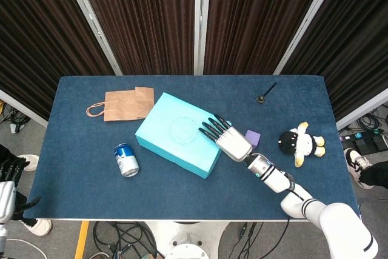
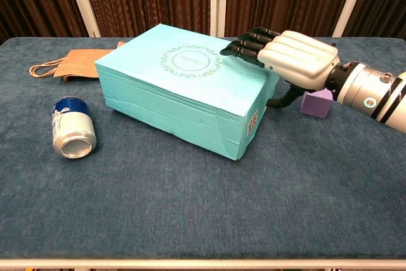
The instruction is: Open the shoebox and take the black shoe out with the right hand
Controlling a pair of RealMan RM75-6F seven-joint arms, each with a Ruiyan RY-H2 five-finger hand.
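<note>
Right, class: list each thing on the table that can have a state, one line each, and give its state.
shoebox: lid shut, sitting askew
right hand: fingers flat on the shoebox lid, holding nothing
can: lying on its side
paper bag: lying flat
plush toy: lying on the table
left hand: off the table, state unclear

the shoebox (image 2: 184,90) looks like matt turquoise cardboard, its lid smooth, its side wall faintly creased. the surface (image 2: 203,207) wears a dark blue cloth with a short, soft nap. the right robot hand (image 2: 288,58) has a glossy pale shell, plastic or painted metal, and dull black fingers (image 2: 248,46). the can (image 2: 73,134) is shiny metal. the bag (image 1: 124,104) is crumpled brown paper. the plush toy (image 1: 300,144) looks fuzzy. the purple block (image 2: 317,103) is matt.
</note>
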